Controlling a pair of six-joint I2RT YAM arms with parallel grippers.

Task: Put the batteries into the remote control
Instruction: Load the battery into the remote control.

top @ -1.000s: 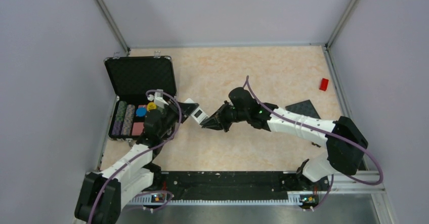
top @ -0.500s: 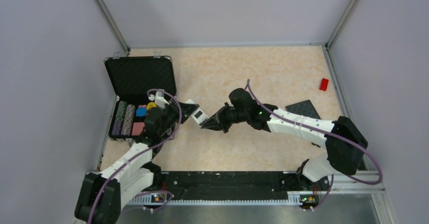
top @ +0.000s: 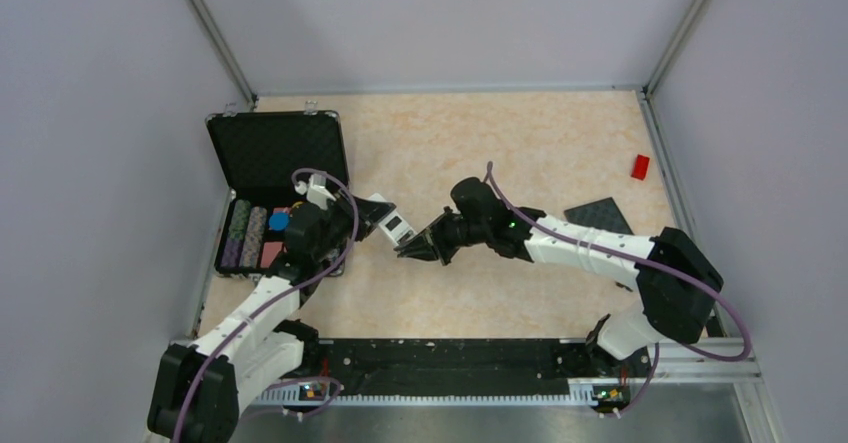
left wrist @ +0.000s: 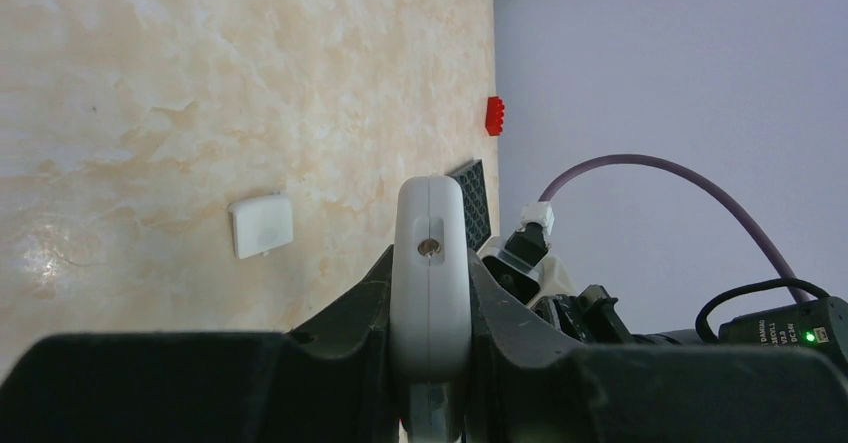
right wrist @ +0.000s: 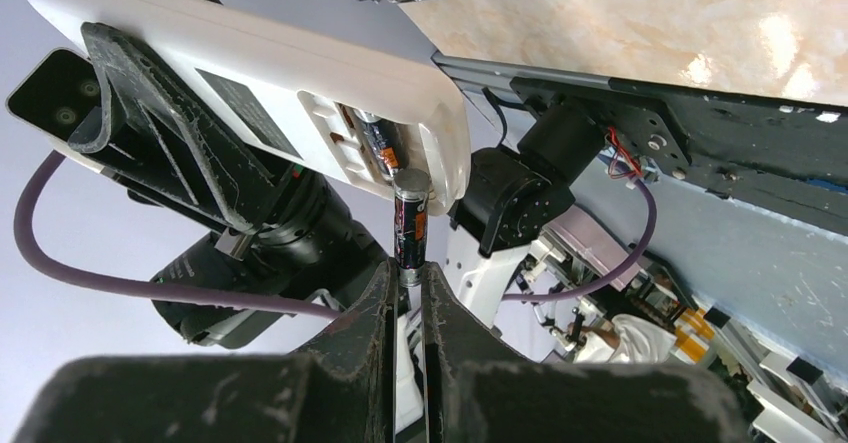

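My left gripper [top: 366,217] is shut on the white remote control [top: 392,225], held above the table with its open battery bay facing the right arm. In the left wrist view the remote [left wrist: 431,263] stands edge-on between the jaws. My right gripper [top: 408,248] is shut on a slim dark battery [right wrist: 409,225], whose free end touches the remote's bay [right wrist: 372,143]. A second battery [right wrist: 379,148] sits inside the bay. The remote's white body [right wrist: 230,58] crosses the top of the right wrist view.
An open black case [top: 280,148] with colourful chips [top: 250,233] lies at the left. A small white cover piece [left wrist: 261,226] lies on the table. A red block [top: 640,166] sits at the far right, and a dark mat [top: 600,213] lies near the right arm.
My left gripper has shifted slightly right and up with the remote. The right gripper has edged left, keeping the battery at the remote.
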